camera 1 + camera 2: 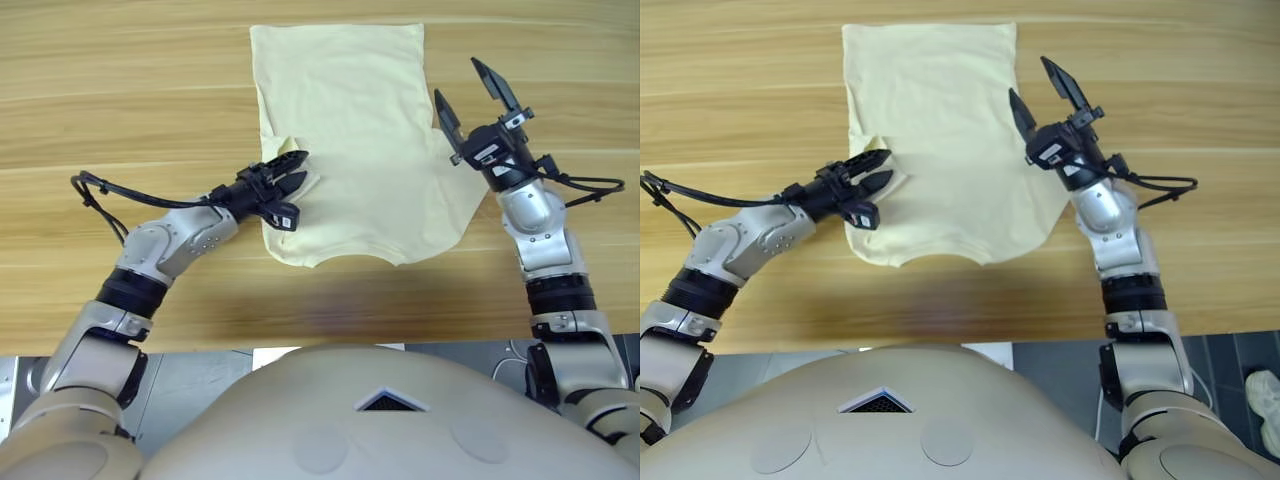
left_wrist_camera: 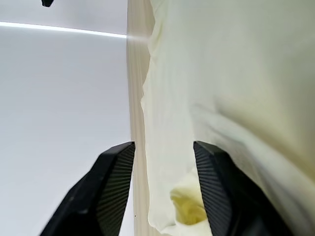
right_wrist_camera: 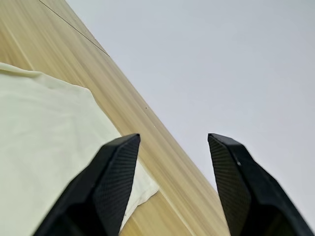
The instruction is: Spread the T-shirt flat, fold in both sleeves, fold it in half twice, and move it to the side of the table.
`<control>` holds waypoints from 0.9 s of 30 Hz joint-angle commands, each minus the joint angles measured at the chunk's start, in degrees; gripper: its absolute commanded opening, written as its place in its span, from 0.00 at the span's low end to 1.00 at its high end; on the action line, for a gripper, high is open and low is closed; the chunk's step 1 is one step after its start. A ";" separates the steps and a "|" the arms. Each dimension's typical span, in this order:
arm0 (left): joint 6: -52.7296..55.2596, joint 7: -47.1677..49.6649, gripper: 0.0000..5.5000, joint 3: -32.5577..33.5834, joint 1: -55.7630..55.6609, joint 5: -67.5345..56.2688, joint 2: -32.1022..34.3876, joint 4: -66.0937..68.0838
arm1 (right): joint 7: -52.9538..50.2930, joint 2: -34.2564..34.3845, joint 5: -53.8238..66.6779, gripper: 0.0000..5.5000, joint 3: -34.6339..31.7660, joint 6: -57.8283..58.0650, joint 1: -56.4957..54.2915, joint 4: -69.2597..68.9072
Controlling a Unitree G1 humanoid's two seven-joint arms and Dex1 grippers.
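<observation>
In the head views the shirt [image 1: 345, 140] is lying flat on the counter [image 1: 120, 100], with my left jaws sitting apart at its left edge by a folded sleeve and my right jaws gaping wide beside its right edge. My left wrist is showing shirt fabric between the parted jaws. My right wrist is showing wide jaws above shirt and counter.

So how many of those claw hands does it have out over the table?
2. The left claw is open at the left edge of the shirt. The right claw is open too, beside the shirt's right edge.
</observation>
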 commanded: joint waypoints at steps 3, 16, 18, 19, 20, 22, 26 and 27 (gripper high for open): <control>-4.88 -1.74 0.51 3.31 4.62 -17.72 -2.63 -4.78 | -0.48 0.26 -0.78 0.47 0.30 -0.44 0.25 0.44; -7.91 -6.88 0.51 17.30 13.61 -39.23 0.54 6.19 | -0.18 -0.72 -0.58 0.47 -0.64 -0.55 0.39 0.42; -9.18 -8.41 0.51 16.28 14.06 -38.90 -0.24 6.94 | -0.42 -1.28 -0.51 0.47 -1.35 -0.44 0.70 0.23; -9.74 -8.99 0.51 15.66 14.23 -38.42 -0.60 7.35 | -0.54 -1.59 -0.43 0.47 -1.80 -0.35 0.89 0.06; -9.77 -9.49 0.51 14.70 14.58 -37.13 -1.06 7.50 | -0.64 -2.11 -0.22 0.47 -2.41 -0.39 1.03 0.07; -10.65 -11.45 0.51 12.32 15.57 -35.70 -1.60 7.12 | -0.94 -2.99 0.06 0.47 -3.71 -0.49 1.41 0.11; -13.51 -14.22 0.51 10.51 16.57 -37.36 -2.91 4.86 | -1.53 -3.82 0.06 0.47 -5.40 -0.64 1.23 1.07; -13.63 -14.95 0.51 10.05 16.61 -37.56 -3.22 4.68 | -1.54 -3.89 0.07 0.47 -5.64 -0.66 1.31 1.06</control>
